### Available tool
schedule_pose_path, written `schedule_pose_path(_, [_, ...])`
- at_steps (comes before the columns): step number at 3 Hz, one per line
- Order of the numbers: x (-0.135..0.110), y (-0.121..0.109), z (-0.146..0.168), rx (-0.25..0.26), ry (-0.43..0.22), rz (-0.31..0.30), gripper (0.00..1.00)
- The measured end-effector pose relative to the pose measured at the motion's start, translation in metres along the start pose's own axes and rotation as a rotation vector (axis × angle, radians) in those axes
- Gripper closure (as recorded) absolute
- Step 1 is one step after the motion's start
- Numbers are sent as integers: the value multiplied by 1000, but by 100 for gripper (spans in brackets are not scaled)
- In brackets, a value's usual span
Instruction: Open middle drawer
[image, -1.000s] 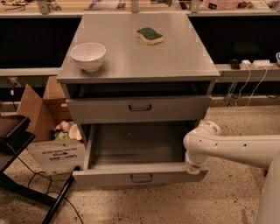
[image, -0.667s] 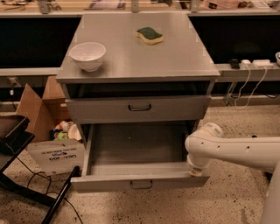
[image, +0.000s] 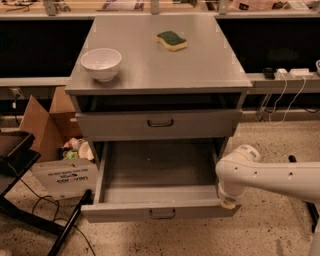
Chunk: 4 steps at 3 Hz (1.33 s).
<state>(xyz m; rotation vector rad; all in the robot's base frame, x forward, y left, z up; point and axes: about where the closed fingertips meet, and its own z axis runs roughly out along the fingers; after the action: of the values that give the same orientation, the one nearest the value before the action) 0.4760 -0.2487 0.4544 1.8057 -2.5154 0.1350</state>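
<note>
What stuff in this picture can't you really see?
In the camera view:
- The tool, at the right front corner of the open drawer, is mostly hidden behind the arm.
- The arm runs off the right edge, so the rest of it is cut off.
- Whatever is below the open drawer is covered by it.
- The cardboard box has printed words too blurred to read, and the things inside are too small to name.
</note>
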Motion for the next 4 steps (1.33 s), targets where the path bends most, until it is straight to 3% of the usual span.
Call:
schedule_pose_path(1, [0,0,0,0,0,0,100])
schedule_pose_path(2, [44,52,6,-78,61,86,81])
schedule_pose_path(3, [62,89,18,-133,99,80,58])
schedule_pose_path(4, [51,84,5,-86,87,57,34])
